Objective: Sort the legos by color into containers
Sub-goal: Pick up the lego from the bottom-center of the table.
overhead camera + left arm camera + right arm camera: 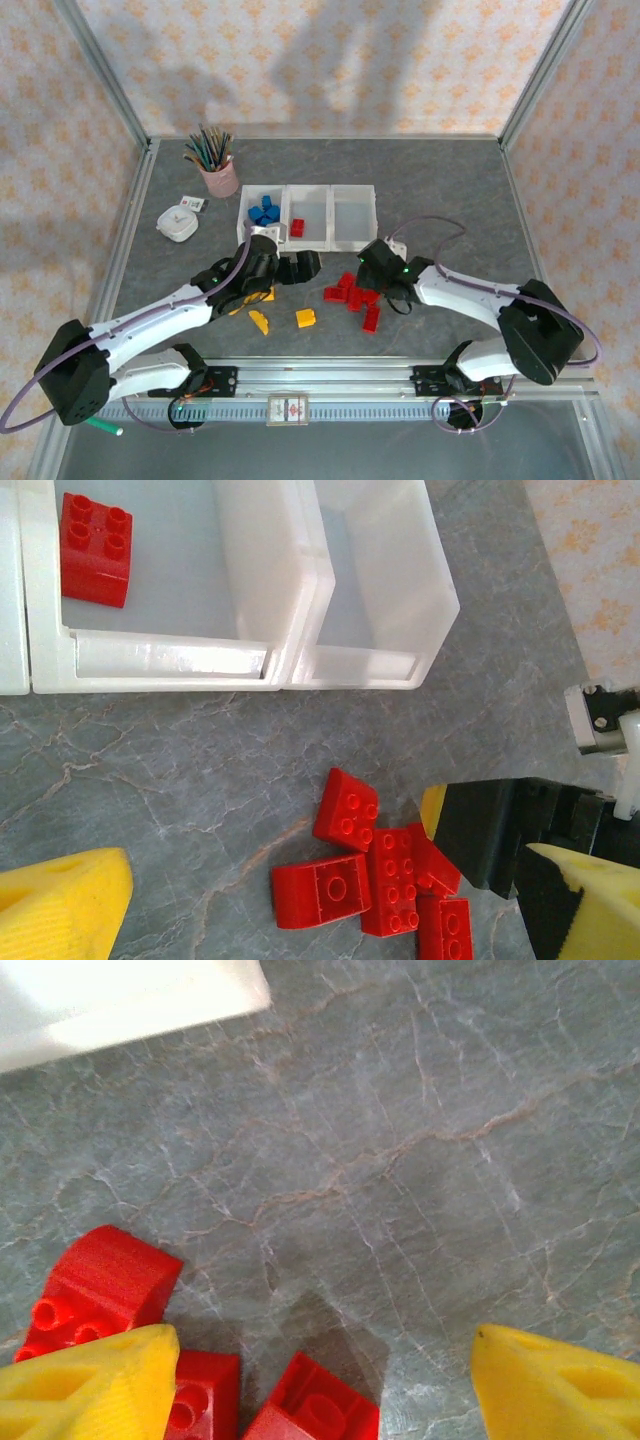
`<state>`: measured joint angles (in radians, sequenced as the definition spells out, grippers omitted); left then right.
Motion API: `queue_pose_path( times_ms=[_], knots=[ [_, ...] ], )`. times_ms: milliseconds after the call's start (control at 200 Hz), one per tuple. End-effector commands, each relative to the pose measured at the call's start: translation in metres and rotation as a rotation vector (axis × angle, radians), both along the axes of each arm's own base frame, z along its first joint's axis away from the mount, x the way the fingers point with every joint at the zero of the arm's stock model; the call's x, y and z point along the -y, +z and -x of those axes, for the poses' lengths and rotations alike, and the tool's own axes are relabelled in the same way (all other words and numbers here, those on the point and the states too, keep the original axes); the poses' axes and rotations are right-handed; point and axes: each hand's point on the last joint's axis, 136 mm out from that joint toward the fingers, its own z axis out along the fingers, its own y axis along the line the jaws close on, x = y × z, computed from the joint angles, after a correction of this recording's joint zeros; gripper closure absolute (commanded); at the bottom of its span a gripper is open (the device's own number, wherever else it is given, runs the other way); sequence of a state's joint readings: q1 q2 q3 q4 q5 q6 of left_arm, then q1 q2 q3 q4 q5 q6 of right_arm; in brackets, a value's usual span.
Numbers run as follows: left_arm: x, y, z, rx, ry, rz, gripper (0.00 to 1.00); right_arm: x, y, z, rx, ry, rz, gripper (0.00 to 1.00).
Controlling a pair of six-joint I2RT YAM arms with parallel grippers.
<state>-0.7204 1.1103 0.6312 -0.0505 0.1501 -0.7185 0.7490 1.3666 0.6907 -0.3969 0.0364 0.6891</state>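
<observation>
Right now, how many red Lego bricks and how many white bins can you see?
Red Lego bricks: 6 visible, 5 loose on the table, 1 in the middle bin
White bins: 3
Total: 9
</observation>
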Motion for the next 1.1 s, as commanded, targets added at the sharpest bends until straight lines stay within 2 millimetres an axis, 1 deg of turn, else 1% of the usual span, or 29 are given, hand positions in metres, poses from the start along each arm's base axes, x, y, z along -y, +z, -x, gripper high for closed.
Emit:
queue_pose_path(
  times_ms=[0, 40, 135, 315, 355, 430, 505, 596, 671, 771, 836, 946, 1021, 1091],
  knots=[
    [0.008, 0.017, -0.007, 0.037, 0.007, 0.037, 0.01, 0.002, -0.006, 0.001, -0.012, -0.031, -0.013, 0.29],
    [0.009, 0.016, -0.007, 0.034, 0.006, 0.032, 0.01, 0.002, -0.007, 0.003, -0.015, -0.036, -0.016, 0.31],
    [0.009, 0.018, -0.008, 0.036, 0.004, 0.025, 0.01, 0.002, -0.012, 0.01, -0.039, -0.042, -0.026, 0.32],
    [0.009, 0.018, -0.008, 0.037, 0.007, 0.016, 0.01, -0.001, -0.018, 0.019, -0.06, -0.04, -0.005, 0.38],
    [0.009, 0.018, -0.008, 0.038, 0.006, 0.015, 0.01, 0.001, -0.019, 0.021, -0.065, -0.048, 0.006, 0.39],
    [0.008, 0.018, -0.008, 0.037, 0.007, 0.01, 0.01, 0.004, -0.021, 0.023, -0.07, -0.06, 0.023, 0.43],
    [0.008, 0.017, -0.008, 0.038, 0.007, 0.009, 0.01, 0.002, -0.023, 0.026, -0.077, -0.054, 0.012, 0.46],
    [0.007, 0.017, -0.008, 0.036, 0.007, 0.004, 0.01, -0.001, -0.022, 0.026, -0.075, -0.051, 0.004, 0.51],
    [0.007, 0.017, -0.008, 0.039, 0.006, 0.002, 0.01, -0.001, -0.021, 0.025, -0.069, -0.053, 0.006, 0.58],
    [0.006, 0.018, -0.008, 0.042, 0.01, 0.001, 0.01, -0.004, -0.019, 0.023, -0.058, -0.046, -0.003, 0.61],
    [0.005, 0.017, -0.008, 0.041, 0.012, -0.004, 0.01, -0.007, -0.015, 0.019, -0.045, -0.04, -0.009, 0.65],
    [0.003, 0.02, -0.009, 0.047, 0.023, -0.001, 0.01, -0.01, -0.004, 0.011, -0.013, -0.03, -0.002, 0.67],
    [-0.001, 0.025, -0.01, 0.059, 0.043, -0.003, 0.01, -0.014, 0.011, 0.002, 0.023, -0.014, 0.009, 0.68],
    [-0.006, 0.033, -0.012, 0.078, 0.065, -0.009, 0.01, -0.019, 0.029, -0.01, 0.067, 0.002, 0.019, 0.69]
  ],
)
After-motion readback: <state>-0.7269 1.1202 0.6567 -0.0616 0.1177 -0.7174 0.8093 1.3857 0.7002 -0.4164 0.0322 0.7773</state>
